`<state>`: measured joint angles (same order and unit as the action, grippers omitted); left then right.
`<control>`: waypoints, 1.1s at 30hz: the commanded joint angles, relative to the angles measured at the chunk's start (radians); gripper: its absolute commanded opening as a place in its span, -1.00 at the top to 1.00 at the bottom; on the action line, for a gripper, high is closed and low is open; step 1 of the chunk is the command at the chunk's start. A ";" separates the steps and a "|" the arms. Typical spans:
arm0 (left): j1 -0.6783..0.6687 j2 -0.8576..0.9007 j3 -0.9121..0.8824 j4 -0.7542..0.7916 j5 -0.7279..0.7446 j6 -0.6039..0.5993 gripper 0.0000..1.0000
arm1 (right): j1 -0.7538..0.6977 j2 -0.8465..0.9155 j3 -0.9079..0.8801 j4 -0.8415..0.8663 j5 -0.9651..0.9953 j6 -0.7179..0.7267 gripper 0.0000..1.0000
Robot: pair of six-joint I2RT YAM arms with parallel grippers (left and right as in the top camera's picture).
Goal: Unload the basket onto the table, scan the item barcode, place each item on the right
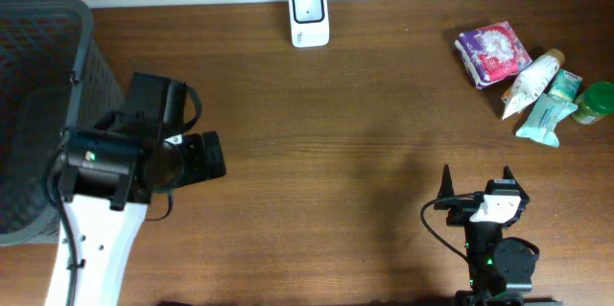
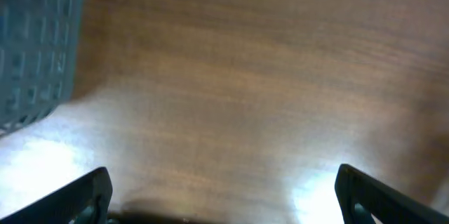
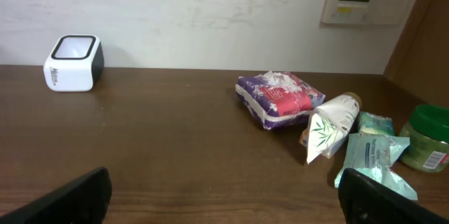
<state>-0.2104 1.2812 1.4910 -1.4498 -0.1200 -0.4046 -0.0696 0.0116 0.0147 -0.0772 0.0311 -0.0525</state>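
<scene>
The left claw (image 2: 224,201) is hanging spread and empty beside the basket (image 1: 43,105). The right claw (image 3: 224,197), also spread, is facing the scanner (image 3: 73,62) and a pack (image 3: 279,97), perhaps tissues.

Left pincer (image 2: 224,190), right pincer (image 3: 224,190): jaws spread wide.

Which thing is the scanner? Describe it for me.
Follow the brown table to its far edge by the wall. The barcode scanner is the small white box with a dark window, standing alone, unlike the colourful packets clustered at the right.
</scene>
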 commanded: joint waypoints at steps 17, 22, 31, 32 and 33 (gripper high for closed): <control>-0.002 -0.748 -0.948 0.850 0.213 0.335 -0.98 | 0.005 -0.008 -0.009 -0.003 -0.005 0.008 -0.97; 0.027 -0.866 -1.026 0.867 0.210 0.335 -0.98 | 0.005 -0.008 -0.009 -0.004 -0.005 0.008 -0.97; 0.127 -1.107 -1.267 1.151 0.211 0.335 -0.98 | 0.005 -0.008 -0.009 -0.004 -0.005 0.008 -0.97; 0.148 -1.136 -1.313 1.225 0.211 0.335 -0.98 | 0.005 -0.008 -0.009 -0.003 -0.005 0.008 -0.97; 0.159 -1.150 -1.333 1.258 0.211 0.335 -0.98 | 0.005 -0.008 -0.009 -0.003 -0.005 0.008 -0.97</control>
<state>-0.0834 0.1787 0.2176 -0.2619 0.0803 -0.0875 -0.0692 0.0109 0.0147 -0.0772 0.0277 -0.0521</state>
